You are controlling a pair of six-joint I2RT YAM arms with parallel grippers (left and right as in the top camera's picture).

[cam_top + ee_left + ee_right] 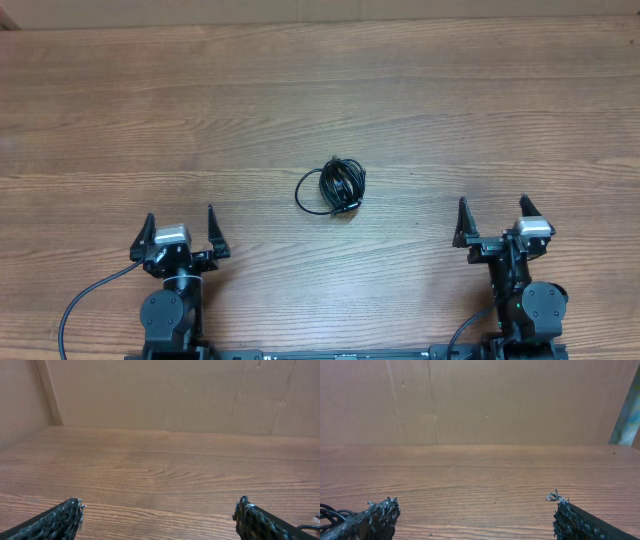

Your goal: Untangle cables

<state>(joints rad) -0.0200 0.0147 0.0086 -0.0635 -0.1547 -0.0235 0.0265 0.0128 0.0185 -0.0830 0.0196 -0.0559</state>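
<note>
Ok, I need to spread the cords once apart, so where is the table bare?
Bare: the far half of the table beyond the cables, and the stretches either side of them. Crowded only near the front, around the left pincer and right pincer.

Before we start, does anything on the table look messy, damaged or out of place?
Only the cables: they lie on the table as one tangled black clump, a loop sticking out on its left. Nothing is spilled.

Bench [320, 100]: brown wood-grain top. Contents: one coiled bundle of thin black cables [334, 187], lying near the centre.
</note>
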